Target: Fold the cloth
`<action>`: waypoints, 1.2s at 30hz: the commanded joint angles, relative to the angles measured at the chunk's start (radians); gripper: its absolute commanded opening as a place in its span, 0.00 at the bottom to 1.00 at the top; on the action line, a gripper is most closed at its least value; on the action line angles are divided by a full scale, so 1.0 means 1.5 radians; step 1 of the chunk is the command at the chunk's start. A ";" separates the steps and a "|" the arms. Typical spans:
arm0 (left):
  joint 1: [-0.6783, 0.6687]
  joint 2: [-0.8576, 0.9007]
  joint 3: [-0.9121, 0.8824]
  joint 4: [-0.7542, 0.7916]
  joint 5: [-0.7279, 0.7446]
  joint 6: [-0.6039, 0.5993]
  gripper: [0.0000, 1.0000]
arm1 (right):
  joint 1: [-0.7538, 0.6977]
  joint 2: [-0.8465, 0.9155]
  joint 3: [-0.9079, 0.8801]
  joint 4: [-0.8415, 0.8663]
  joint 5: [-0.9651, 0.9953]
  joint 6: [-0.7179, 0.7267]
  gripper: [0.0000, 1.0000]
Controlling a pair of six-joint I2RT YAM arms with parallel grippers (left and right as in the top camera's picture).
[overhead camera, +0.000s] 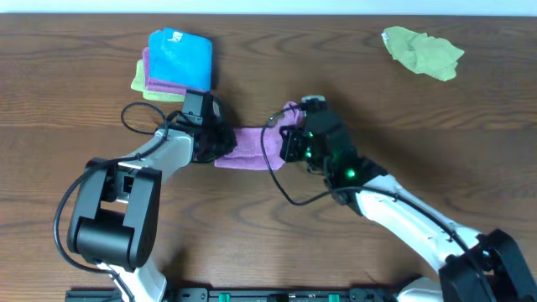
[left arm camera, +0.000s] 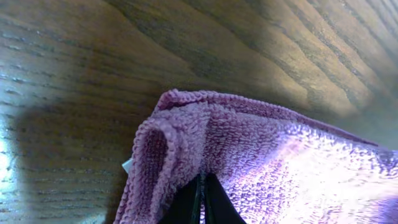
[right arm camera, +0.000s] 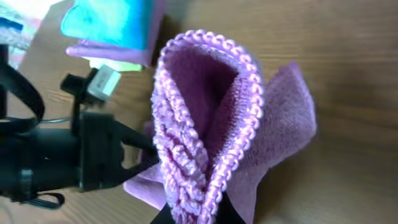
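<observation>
The purple cloth [overhead camera: 252, 147] lies stretched between my two grippers in the middle of the table. My left gripper [overhead camera: 220, 144] is shut on its left end; in the left wrist view the cloth [left arm camera: 261, 155] bunches around the closed fingertips [left arm camera: 202, 205], with a bit of white tag [left arm camera: 126, 165] at its edge. My right gripper [overhead camera: 289, 138] is shut on its right end. In the right wrist view the cloth's stitched hem [right arm camera: 205, 124] loops up out of the closed fingers [right arm camera: 196, 214], lifted off the wood.
A stack of folded cloths [overhead camera: 174, 67], blue on purple on lime-green, lies at the back left, also in the right wrist view [right arm camera: 112, 28]. A crumpled lime-green cloth [overhead camera: 422, 50] lies at the back right. The left arm [right arm camera: 56, 155] is close to the right gripper.
</observation>
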 commanded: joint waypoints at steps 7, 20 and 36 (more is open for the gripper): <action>-0.001 -0.023 0.005 -0.028 -0.019 0.038 0.06 | 0.029 0.051 0.056 -0.009 0.013 -0.023 0.01; 0.047 -0.100 0.024 -0.107 -0.041 0.082 0.06 | 0.085 0.147 0.143 -0.048 0.012 -0.041 0.01; 0.158 -0.183 0.024 -0.200 -0.070 0.135 0.06 | 0.110 0.176 0.146 -0.044 0.012 -0.041 0.01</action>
